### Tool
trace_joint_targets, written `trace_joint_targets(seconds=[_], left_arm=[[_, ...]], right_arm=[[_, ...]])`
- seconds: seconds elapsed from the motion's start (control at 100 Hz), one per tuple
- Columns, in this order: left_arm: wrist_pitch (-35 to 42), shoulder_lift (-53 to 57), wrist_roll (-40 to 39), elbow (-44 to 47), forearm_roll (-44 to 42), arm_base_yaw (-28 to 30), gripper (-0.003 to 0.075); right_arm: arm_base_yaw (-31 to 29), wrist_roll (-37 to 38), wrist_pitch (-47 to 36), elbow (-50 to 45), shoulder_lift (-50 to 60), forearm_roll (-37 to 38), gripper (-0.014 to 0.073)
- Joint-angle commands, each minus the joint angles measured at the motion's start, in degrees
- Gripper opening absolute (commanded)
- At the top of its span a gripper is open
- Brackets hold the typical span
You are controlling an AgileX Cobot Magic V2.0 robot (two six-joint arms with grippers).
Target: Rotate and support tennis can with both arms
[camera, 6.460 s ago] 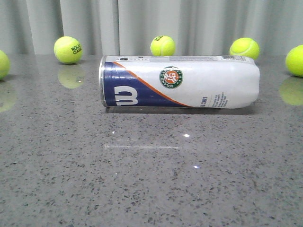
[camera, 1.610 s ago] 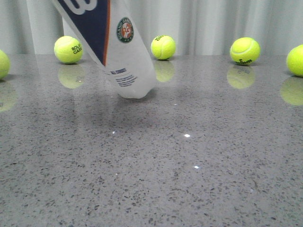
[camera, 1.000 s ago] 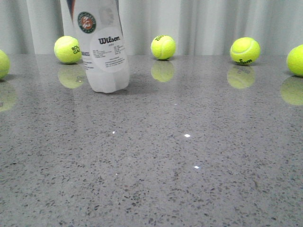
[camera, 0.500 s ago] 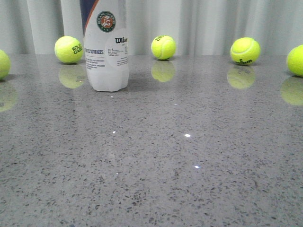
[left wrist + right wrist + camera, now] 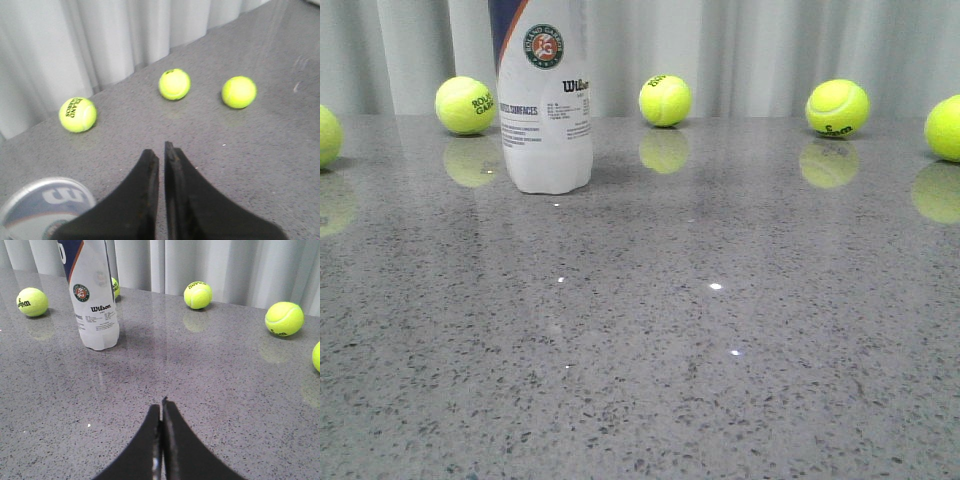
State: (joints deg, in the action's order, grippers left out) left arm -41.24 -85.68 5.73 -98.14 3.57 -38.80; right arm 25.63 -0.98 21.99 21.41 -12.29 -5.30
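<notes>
Tennis can (image 5: 546, 100) is seen standing upright on the grey speckled table (image 5: 720, 330), left of centre in the front view, top cut off by the frame. Round emblem and printed label face the camera; navy band with orange stripe is visible higher up. Contents cannot be told: the wall is opaque white here and the silver-rimmed end with the W, seen from above in the left wrist view (image 5: 47, 207), appears capped.

Left gripper (image 5: 161, 150) is held above the can, tips just beside its top end, not touching it; fingers are nearly together with a thin gap, nothing between them. Right gripper (image 5: 162, 410) is positioned low over the table, well apart from the can (image 5: 92, 300), fingers pressed together, nothing held.

Tennis balls are spread along the back edge by the grey curtain (image 5: 740, 50): one (image 5: 465, 105) near the can's left, one (image 5: 665, 100) to its right, another (image 5: 837, 108) further right, plus one at each frame edge.
</notes>
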Motion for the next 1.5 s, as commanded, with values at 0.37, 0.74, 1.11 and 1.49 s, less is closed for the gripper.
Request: trace_joint_targets(seconds=[0.37, 0.74, 1.11, 1.49], left_arm=[[26.92, 28.35, -0.01, 39.00, 1.78, -0.63, -0.0019], [31.00, 44.70, -0.01, 63.77, 1.50, 2.79, -0.0019], [44.20, 54.45, -0.01, 77.69, 1.50, 12.12, -0.0019], [42.33, 76.01, -0.01, 91.76, 0.44, 31.53, -0.0019]], right_arm=[[-0.39, -0.37, -4.07, 1.40, -0.50, 0.42, -0.0060], [-0.39, -0.37, -4.07, 1.40, -0.50, 0.42, -0.0060], [-0.39, -0.37, -4.07, 1.40, -0.50, 0.42, -0.0060], [-0.39, -0.37, -4.07, 1.40, -0.50, 0.42, -0.0060]])
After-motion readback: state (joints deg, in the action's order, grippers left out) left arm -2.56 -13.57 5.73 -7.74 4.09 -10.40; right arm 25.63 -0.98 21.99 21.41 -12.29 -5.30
